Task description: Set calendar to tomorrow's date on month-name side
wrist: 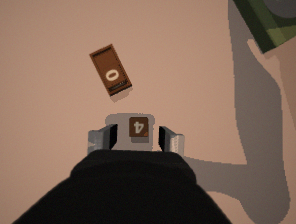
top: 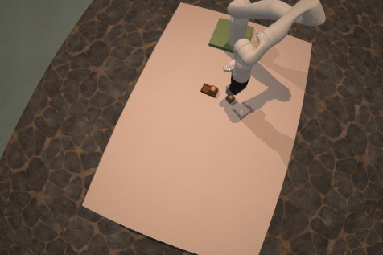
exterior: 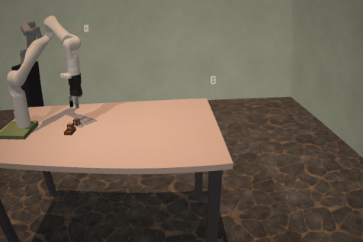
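Note:
A brown cube with a white 4 on its top face lies on the table, outside the tray. It also shows in the top view and the exterior view. The brown tray lies flat on the table and holds one cube with a white 0 on top; half of the tray is empty. The tray shows in the top view and the exterior view. My gripper is open and empty, raised above the 4 cube; it also shows in the exterior view.
The arm's green base plate sits at the table's far end, behind the gripper. The table's edges are far from the cubes.

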Robot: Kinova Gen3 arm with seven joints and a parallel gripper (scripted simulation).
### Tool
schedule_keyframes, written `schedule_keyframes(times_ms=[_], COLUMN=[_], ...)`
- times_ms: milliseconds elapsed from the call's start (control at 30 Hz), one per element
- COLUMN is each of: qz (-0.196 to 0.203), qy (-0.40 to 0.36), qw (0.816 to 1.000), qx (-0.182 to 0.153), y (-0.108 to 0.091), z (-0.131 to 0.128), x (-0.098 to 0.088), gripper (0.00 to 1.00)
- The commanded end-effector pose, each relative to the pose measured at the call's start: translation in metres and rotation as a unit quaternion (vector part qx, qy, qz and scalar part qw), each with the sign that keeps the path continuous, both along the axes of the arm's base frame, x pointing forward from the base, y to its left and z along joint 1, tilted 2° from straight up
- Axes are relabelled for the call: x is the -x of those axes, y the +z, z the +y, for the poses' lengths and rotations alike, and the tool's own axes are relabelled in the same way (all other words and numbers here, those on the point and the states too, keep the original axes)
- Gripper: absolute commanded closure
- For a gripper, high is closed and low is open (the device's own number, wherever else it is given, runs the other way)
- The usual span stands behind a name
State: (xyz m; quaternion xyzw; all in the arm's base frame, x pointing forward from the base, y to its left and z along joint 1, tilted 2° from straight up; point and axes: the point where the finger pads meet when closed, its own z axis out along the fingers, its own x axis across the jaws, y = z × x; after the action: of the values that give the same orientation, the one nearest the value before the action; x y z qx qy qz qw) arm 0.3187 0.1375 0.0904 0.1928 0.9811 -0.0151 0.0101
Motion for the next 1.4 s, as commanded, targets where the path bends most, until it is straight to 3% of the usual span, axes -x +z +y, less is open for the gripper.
schedule_keyframes(times_ms=[0, 567, 767, 1067, 1133, 1367], qz=[0.0, -0.002, -0.004, -0.009, -0.009, -0.014], qy=[0.0, -0.083, -0.173, -0.346, -0.346, -0.48], qw=[1.0, 0.997, 0.985, 0.938, 0.938, 0.877], qx=[0.0, -0.001, -0.002, -0.004, -0.004, -0.006], y=[0.0004, -0.0006, -0.0017, -0.0038, -0.0038, -0.0055], z=[0.0001, -0.0021, -0.0038, -0.0048, -0.0048, -0.0041], x=[-0.0003, 0.0022, 0.0045, 0.0069, 0.0069, 0.0065], gripper=[0.0, 0.0, 0.0, 0.0, 0.0, 0.0])
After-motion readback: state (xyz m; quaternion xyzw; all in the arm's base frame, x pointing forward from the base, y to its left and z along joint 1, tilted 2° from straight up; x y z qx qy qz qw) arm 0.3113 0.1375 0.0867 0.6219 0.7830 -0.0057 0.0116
